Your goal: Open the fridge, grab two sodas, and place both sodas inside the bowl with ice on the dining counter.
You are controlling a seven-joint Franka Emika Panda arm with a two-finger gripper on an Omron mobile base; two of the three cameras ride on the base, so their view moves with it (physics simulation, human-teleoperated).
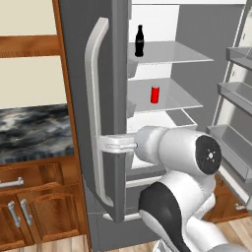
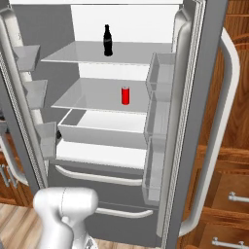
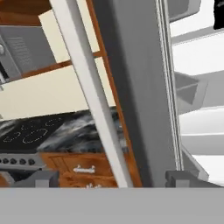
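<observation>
Looking over the left base view, the fridge [image 1: 118, 98] stands open, its left door edge-on with the long white handle [image 1: 96, 113] facing us. The gripper [image 1: 118, 144] sits at that handle's lower stretch; the pale hand reaches towards it. 1 black soda [image 1: 139, 41] stands upright on the top shelf, narrow neck up, a red can [image 1: 155, 94] a shelf below, with open shelf around each.

From the right base view, both doors swing wide, leaving a broad gap to the white interior. The soda [image 2: 107, 41] stands mid-shelf, well apart from the can [image 2: 125, 95].

Down the hand view, the handle [image 3: 94, 100] runs slantwise between 2 dark fingertips [image 3: 43, 178], spread wide, released, not pinching it. The stove counter [image 3: 52, 131] lies beyond.
</observation>
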